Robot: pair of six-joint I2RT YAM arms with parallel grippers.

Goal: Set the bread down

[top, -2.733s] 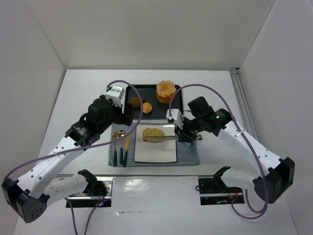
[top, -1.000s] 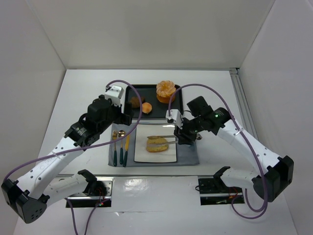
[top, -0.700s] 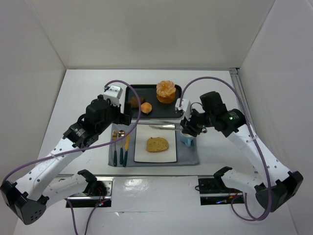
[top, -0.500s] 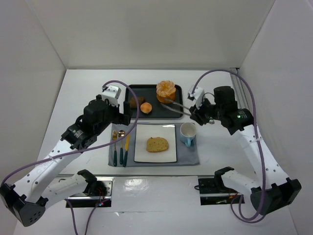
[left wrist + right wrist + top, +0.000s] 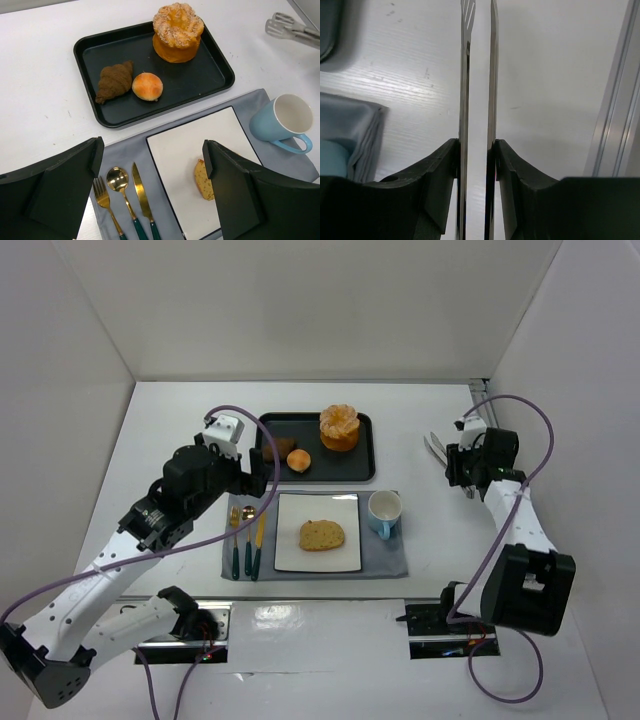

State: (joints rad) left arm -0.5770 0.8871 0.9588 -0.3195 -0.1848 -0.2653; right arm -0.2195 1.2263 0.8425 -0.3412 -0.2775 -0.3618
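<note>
The flat golden-tan bread slice lies on the white square plate, near its middle. The plate sits on a grey cloth placemat, just beside a light blue cup. The right gripper is well apart from it, over the right side of the white desk, its jaws closed on thin metal tongs. The left gripper hangs near the black rectangular tray, its jaws wide open.

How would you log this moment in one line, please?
bread: flat on white plate | right gripper: shut on tongs, right of cup | left gripper: open, empty | status: bread placed
</note>
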